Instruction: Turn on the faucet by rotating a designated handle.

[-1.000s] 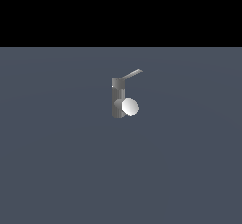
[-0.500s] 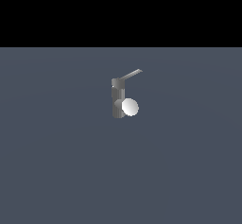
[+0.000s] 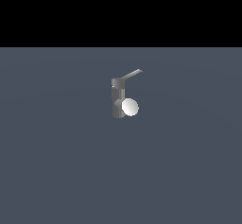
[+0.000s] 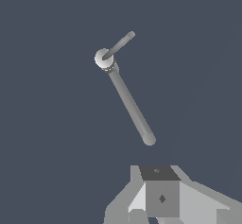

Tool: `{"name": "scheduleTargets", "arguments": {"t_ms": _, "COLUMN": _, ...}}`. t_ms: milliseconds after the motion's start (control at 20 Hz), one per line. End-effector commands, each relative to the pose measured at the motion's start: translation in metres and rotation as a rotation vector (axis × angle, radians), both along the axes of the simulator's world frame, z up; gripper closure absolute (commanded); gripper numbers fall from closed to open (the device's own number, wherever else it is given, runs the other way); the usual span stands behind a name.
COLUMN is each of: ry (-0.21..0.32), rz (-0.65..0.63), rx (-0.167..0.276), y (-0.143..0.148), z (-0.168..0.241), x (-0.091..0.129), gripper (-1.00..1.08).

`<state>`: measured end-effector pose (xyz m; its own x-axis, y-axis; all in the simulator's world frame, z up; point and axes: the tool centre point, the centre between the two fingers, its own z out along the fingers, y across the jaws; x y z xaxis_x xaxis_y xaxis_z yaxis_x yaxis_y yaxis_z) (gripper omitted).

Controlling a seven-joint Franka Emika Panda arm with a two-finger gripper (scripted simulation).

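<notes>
Exterior view shows the faucet upright on the desk, its handle angled off the top, untouched; the gripper hangs apart, aperture impossible to tell

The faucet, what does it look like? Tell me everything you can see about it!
The faucet is a small grey post that looks like metal, standing upright on a flat dark blue-grey floor. A thin flat handle sticks out from its top, slanting up toward the exterior view's right. Low on the post, a long straight spout ends in a round white face. In the exterior view nothing touches it. In the wrist view part of the claw shows, clearly apart from the faucet.
</notes>
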<state>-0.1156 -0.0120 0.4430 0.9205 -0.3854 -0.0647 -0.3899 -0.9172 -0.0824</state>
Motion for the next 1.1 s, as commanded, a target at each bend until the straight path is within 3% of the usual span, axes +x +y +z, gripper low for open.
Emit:
{"name": "scheduleTargets", "arguments": {"t_ms": 0, "ry": 0.006, "rz": -0.075, "rx": 0.005, "y": -0.002, "z": -0.011, "x": 0.021, "gripper": 1.08}}
{"name": "scheduleTargets", "arguments": {"t_ms": 500, "ry": 0.032, "rz": -0.371, "rx": 0.002, "y": -0.014, "z": -0.069, "x": 0.098, "gripper": 1.08}}
{"name": "scheduleTargets", "arguments": {"t_ms": 1050, "ry": 0.046, "rz": -0.696, "rx": -0.035, "y": -0.031, "z": -0.152, "x": 0.171, "gripper": 1.08}}
